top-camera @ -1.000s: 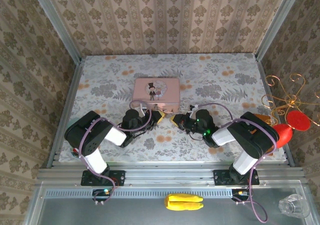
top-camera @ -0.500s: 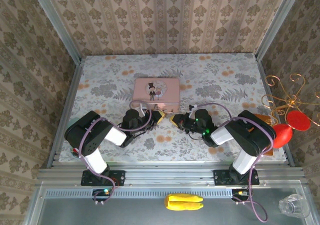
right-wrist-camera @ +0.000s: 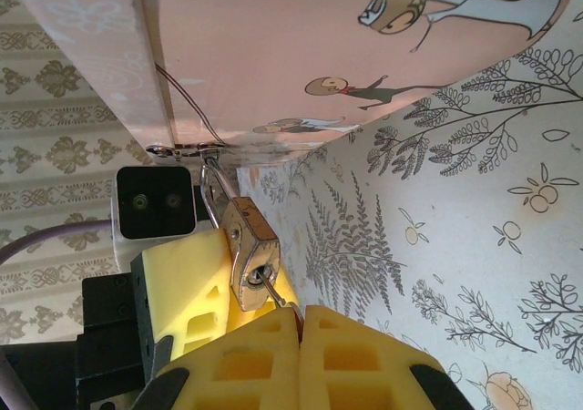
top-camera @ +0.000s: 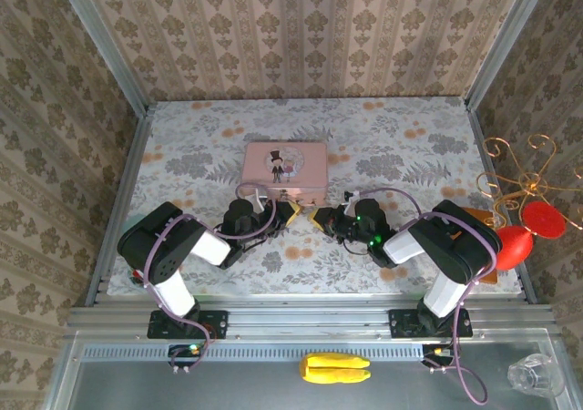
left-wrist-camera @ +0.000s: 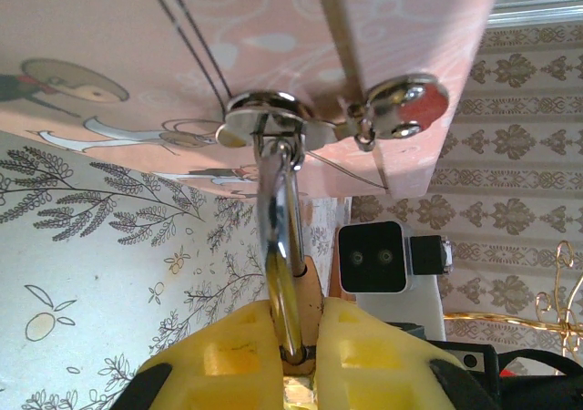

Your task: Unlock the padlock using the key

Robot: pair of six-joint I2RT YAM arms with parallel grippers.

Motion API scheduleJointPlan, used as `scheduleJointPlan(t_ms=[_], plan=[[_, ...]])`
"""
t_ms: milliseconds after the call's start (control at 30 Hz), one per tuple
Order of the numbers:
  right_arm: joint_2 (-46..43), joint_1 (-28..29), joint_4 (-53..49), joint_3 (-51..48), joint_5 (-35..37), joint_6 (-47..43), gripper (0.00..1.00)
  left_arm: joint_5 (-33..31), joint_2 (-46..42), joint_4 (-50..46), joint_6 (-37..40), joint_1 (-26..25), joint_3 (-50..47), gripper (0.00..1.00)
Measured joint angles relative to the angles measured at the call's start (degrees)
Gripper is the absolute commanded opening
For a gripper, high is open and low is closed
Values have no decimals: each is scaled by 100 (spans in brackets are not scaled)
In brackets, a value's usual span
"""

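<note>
While the padlock (right-wrist-camera: pixel 248 246) hung from the shut pink tin (top-camera: pixel 284 169), left hand (left-wrist-camera: pixel 296 317) pinched it; right hand (right-wrist-camera: pixel 299 321) pinched the inserted key (right-wrist-camera: pixel 276 293)

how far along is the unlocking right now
Done: left pincer grips the padlock, and the key, held in the right pincer, sits in the keyhole. In hand: apparently the turn. Left: the shackle looks closed through the hasp of the pink tin.

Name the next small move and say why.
Probably twist the right end effector to turn the key: its tip appears seated in the padlock, the left end effector clamps the lock body, and the shackle loops through the hasp of the pink tin.
</note>
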Motion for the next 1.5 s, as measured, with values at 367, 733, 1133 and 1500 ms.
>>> scheduleJointPlan(t_ms=[367,733,1133,1500], plan=[[229,-120,155,111,-256,328,0,-105,9,15,0,0,7,0],[391,-203,457,111,-343,577,0,-116,11,11,0,0,61,0],[297,-164,306,76,-337,463,0,-127,83,7,0,-9,83,0],[291,-181,411,-2,-348,461,0,-90,85,2,0,-33,85,0]])
